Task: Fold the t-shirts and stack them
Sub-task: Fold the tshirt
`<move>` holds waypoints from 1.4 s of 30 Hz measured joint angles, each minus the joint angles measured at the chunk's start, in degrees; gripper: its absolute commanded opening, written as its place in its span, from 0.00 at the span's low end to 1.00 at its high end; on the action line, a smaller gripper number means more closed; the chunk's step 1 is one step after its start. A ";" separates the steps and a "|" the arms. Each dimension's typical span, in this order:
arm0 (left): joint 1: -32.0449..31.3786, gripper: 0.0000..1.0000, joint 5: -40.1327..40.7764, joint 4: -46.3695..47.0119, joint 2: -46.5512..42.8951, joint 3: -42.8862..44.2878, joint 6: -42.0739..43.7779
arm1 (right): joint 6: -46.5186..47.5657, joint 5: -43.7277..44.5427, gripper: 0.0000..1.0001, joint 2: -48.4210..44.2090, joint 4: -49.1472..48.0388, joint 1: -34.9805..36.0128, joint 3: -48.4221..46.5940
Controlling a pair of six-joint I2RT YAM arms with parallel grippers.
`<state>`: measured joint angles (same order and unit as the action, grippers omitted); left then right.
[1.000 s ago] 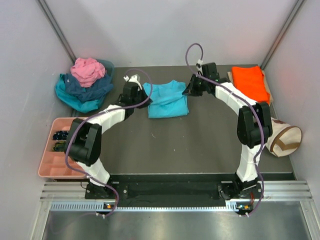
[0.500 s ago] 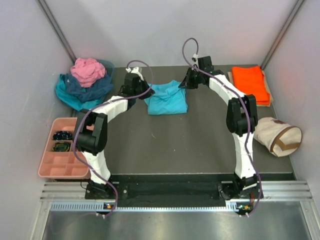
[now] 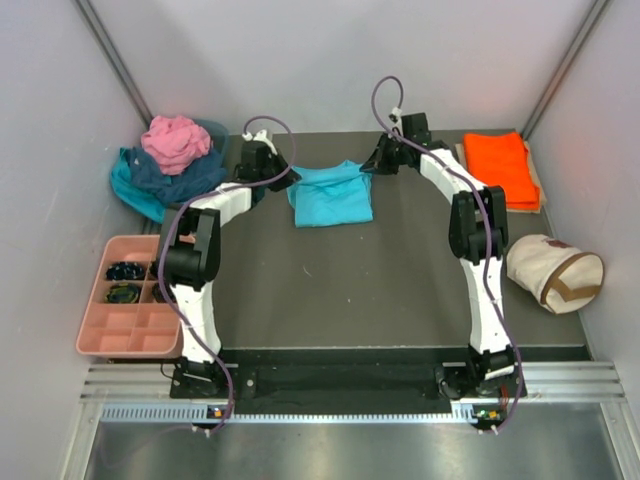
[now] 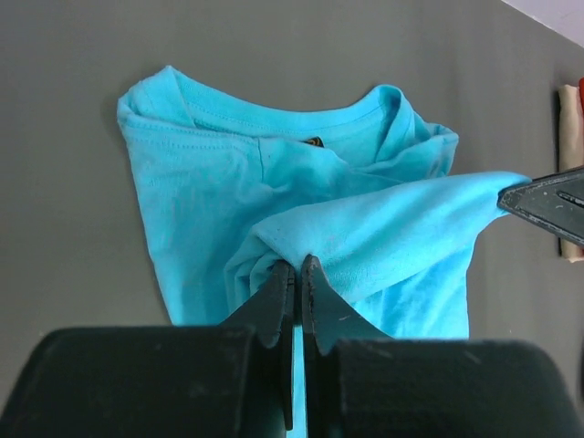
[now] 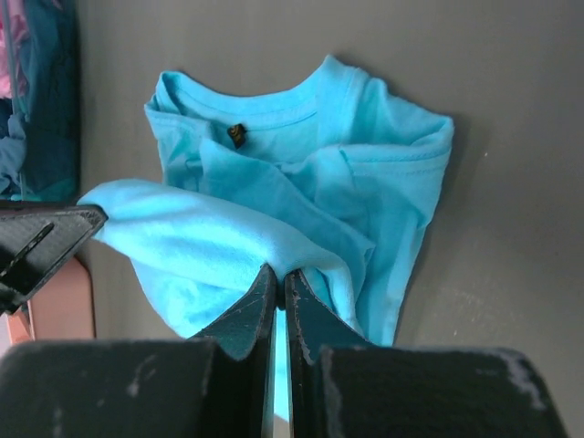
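Note:
A bright turquoise t-shirt (image 3: 330, 195) lies partly folded at the back middle of the dark mat. My left gripper (image 3: 283, 178) is shut on its left hem corner; in the left wrist view (image 4: 298, 265) the cloth (image 4: 274, 173) is pinched and stretched to the right. My right gripper (image 3: 372, 168) is shut on the other hem corner, as the right wrist view (image 5: 280, 271) shows, above the shirt (image 5: 301, 173). A folded orange t-shirt (image 3: 502, 165) lies back right. Pink (image 3: 175, 140), navy (image 3: 180, 175) and teal (image 3: 150, 195) shirts are heaped back left.
A cream canvas bag with brown strap (image 3: 555, 272) sits at the right. A pink compartment tray (image 3: 120, 310) with small dark items stands at the left edge. Grey walls enclose the table on three sides.
Both grippers moved toward the back of the table with the turquoise hem, carrying the lifted edge over toward the collar. The shirt now looks shorter and more folded.

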<state>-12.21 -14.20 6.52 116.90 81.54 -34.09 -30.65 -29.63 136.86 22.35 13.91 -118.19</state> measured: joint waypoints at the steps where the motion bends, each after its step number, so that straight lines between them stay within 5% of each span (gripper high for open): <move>1: 0.15 0.00 -0.37 0.26 1.14 0.85 -0.31 | -0.11 -0.24 0.00 0.50 -0.59 -0.15 -0.09; 25: 2.19 0.02 -3.41 3.08 8.41 8.48 -2.27 | -3.65 -3.06 0.02 6.73 -10.78 -1.44 -3.13; 26: 2.29 0.06 -3.52 3.10 8.74 8.48 -2.29 | -3.72 -3.17 0.09 6.86 -10.88 -1.46 -3.13; 27: 2.38 0.19 -3.63 3.28 9.09 8.50 -2.34 | -3.91 -3.26 0.17 6.97 -10.86 -1.51 -3.13; 28: 2.49 0.27 -3.69 3.43 9.42 8.50 -2.38 | -4.02 -3.28 0.35 7.04 -10.88 -1.55 -3.13; 30: 2.80 0.58 -3.76 3.54 10.12 8.52 -2.32 | -4.33 -3.30 0.50 7.06 -11.06 -1.70 -3.13; 33: 4.13 0.84 -3.32 3.54 10.91 8.52 -1.88 | -4.61 -3.39 0.56 6.95 -13.31 -2.80 -2.47; 37: 8.44 0.96 -2.69 3.87 10.99 8.33 -2.29 | -5.64 -3.61 0.58 3.93 -18.91 -7.28 5.44; 42: 13.53 0.99 -2.73 5.84 9.55 5.46 -2.99 | -5.60 -3.61 0.60 1.38 -19.61 -14.19 9.49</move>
<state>1.32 -16.93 12.36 126.45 87.00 -37.08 -36.25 -33.23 138.23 2.74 -0.27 -108.71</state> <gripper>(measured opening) 0.973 0.590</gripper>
